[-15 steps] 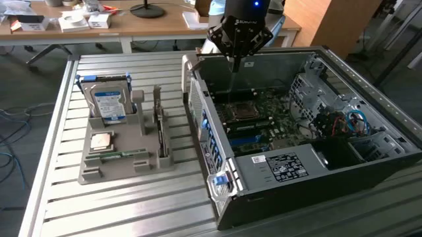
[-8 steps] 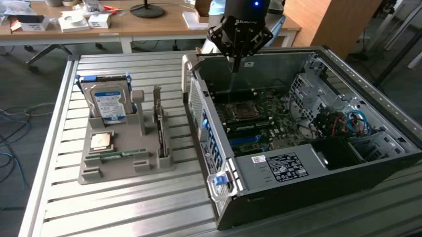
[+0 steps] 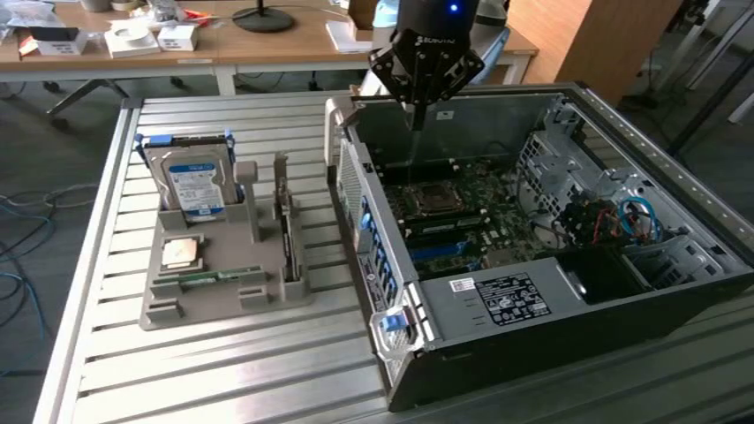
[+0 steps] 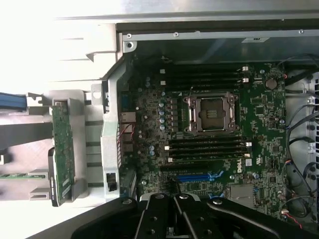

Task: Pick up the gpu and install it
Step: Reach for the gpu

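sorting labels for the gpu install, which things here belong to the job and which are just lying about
Job: thin dark gpu card with silver bracket, black gripper, open grey computer case, green motherboard.
Lying about: silver hard drive with blue-white label, square cpu chip, narrow green memory stick.

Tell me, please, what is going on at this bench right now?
The robot arm's gripper hangs shut and empty over the open computer case, above the motherboard. The gpu has not been picked up yet. It stands on edge in the grey holder on the table, at the exterior view's left of the case, near the hard drive.
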`<act>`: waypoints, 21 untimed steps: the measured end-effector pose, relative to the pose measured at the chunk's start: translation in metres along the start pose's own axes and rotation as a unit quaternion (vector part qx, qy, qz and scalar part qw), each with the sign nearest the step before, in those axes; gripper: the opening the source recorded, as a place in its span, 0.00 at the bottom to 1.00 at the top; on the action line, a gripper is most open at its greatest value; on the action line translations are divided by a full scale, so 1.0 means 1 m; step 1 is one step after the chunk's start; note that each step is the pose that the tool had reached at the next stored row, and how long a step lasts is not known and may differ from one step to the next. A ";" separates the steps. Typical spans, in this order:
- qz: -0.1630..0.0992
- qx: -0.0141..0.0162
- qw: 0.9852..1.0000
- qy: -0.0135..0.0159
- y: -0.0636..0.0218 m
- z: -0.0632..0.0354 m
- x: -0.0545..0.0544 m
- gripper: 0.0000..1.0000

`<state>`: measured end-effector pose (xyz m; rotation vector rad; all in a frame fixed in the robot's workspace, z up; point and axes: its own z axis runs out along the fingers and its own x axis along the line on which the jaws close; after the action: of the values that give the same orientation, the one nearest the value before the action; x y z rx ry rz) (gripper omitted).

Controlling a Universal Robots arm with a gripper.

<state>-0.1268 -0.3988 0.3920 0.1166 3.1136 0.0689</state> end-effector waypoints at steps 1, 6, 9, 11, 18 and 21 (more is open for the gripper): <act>0.000 0.000 1.000 0.000 -0.0001 0.0001 0.001 0.11; 0.000 0.000 1.000 0.000 -0.0003 0.0006 0.003 0.11; 0.000 0.000 1.000 0.000 -0.0006 0.0007 0.007 0.11; 0.000 0.000 1.000 0.000 -0.0009 0.0008 0.011 0.11; 0.000 0.000 1.000 0.000 -0.0020 0.0009 0.025 0.11; 0.000 0.000 1.000 0.000 -0.0025 0.0008 0.032 0.11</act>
<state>-0.1590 -0.3988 0.3904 0.1168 3.1136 0.0689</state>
